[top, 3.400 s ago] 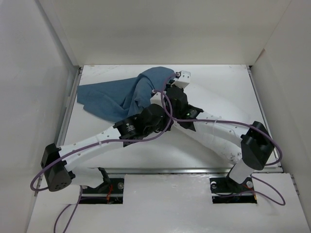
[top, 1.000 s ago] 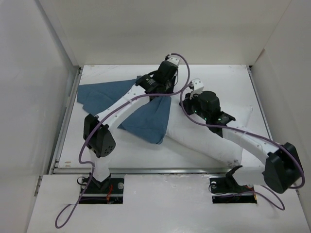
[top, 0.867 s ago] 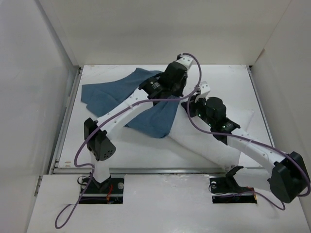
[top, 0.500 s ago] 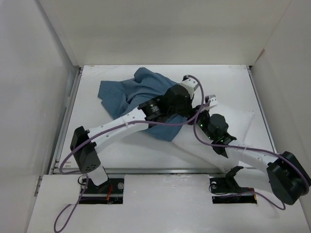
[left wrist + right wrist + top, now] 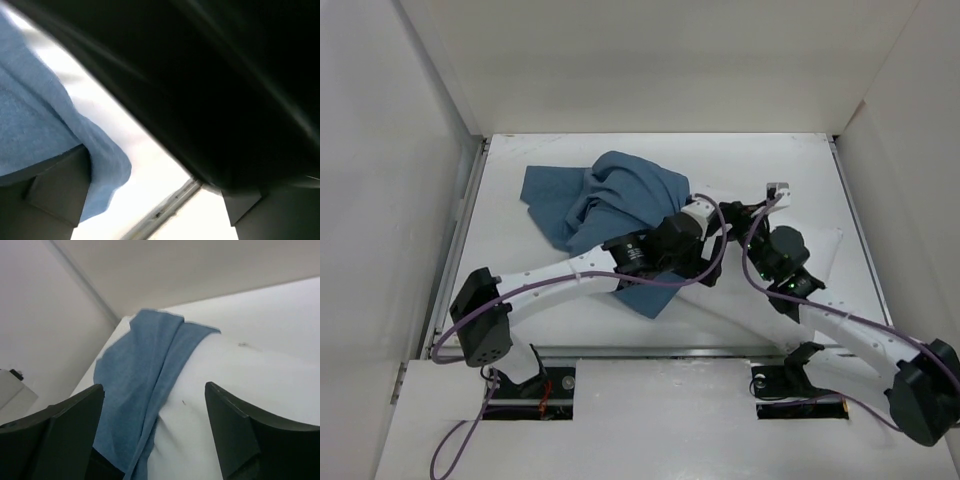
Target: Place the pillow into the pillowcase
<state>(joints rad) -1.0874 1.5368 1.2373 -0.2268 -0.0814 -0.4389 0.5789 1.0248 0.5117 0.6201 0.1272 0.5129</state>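
The blue pillowcase [image 5: 620,190] lies bunched at the table's middle left, draped over the left end of the white pillow [image 5: 820,250]. The pillow runs diagonally to the right beneath both arms. My left gripper [image 5: 728,214] reaches across the pillow's upper edge, just right of the bunched cloth. In the left wrist view the left gripper [image 5: 155,210] is open, with the pillowcase [image 5: 40,125] beside its left finger. My right gripper [image 5: 767,196] hovers close by over the pillow. It [image 5: 155,440] is open and empty, facing the pillowcase [image 5: 135,390] where it overlaps the pillow [image 5: 235,385].
White enclosure walls [image 5: 410,150] stand on the left, back and right. A metal rail [image 5: 670,352] runs along the table's front edge. Purple cables loop around both wrists. A dark blurred mass [image 5: 225,90] fills the upper right of the left wrist view.
Both grippers were shut and now stand open. Both arms drew back toward the near right, and the pillowcase came with them, now bunched over the pillow's left end.
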